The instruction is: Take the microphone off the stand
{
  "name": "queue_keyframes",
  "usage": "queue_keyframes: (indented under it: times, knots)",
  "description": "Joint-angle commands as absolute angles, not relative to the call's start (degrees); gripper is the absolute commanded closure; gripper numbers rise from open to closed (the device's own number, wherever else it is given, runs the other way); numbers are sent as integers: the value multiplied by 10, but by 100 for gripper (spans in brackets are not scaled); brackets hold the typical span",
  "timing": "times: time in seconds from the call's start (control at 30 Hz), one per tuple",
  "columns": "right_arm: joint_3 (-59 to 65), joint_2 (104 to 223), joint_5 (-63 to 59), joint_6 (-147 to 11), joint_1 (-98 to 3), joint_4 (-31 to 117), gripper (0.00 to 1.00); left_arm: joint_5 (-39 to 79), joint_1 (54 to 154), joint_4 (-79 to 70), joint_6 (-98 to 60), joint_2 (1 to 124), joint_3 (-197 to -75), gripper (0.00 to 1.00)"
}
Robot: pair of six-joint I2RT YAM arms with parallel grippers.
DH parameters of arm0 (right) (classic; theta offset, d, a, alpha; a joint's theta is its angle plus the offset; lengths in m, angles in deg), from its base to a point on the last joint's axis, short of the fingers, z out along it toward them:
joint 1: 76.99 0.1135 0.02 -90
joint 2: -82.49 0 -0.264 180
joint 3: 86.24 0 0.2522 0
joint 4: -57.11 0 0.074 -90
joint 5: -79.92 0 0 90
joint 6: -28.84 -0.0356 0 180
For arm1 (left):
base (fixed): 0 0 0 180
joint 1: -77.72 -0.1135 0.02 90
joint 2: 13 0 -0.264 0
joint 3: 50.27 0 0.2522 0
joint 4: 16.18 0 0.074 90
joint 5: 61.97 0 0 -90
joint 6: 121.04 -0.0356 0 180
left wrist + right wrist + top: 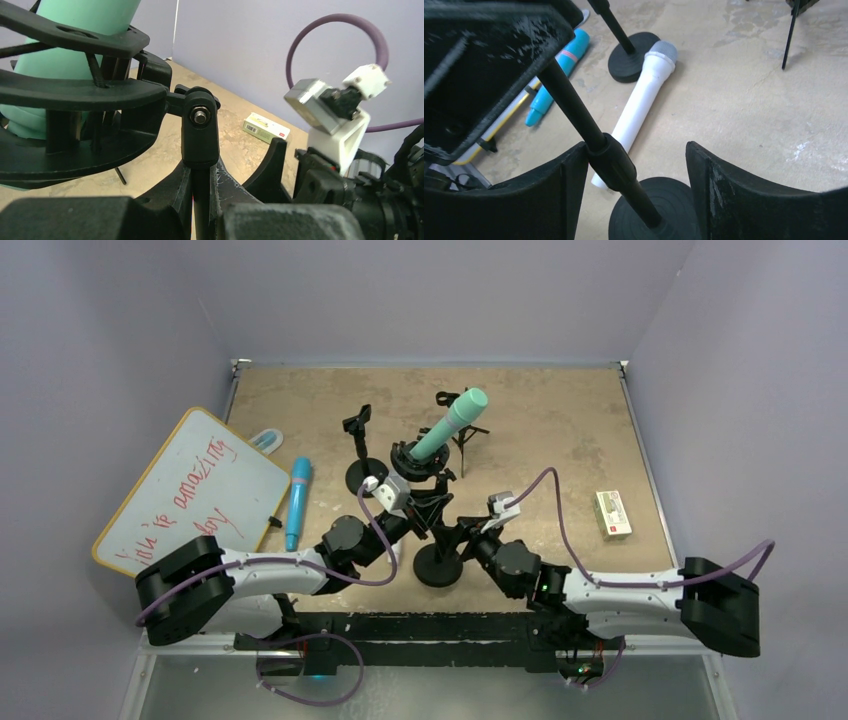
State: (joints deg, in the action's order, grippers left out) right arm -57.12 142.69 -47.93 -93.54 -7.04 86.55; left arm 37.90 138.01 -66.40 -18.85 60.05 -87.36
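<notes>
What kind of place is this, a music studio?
Probably a robotics lab test booth, not a studio: a left arm and right arm bolted to a table boxed in by plain walls, with props like a teal microphone on a stand and a whiteboard.

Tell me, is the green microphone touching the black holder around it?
Touching. Left wrist view shows the holder closed around the microphone, no gap between them.

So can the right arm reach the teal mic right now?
Probably yes: right gripper is open around the stand pole, and the mic juts free above the clip, nothing over it.
</notes>
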Motion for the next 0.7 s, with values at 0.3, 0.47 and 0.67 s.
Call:
queue_keyframes:
  times: [0.3, 0.47, 0.67]
  knots:
    - [-575, 1340, -383, -922, -160, 818, 27, 383, 1372, -709, -240, 587, -854, 100]
    - [-518, 1354, -443, -949, -174, 693, 31, 380, 1372, -745, -269, 597, -860, 100]
    - [-483, 1354, -490, -1022, -209, 582, 36, 376, 1372, -771, -289, 623, -881, 100]
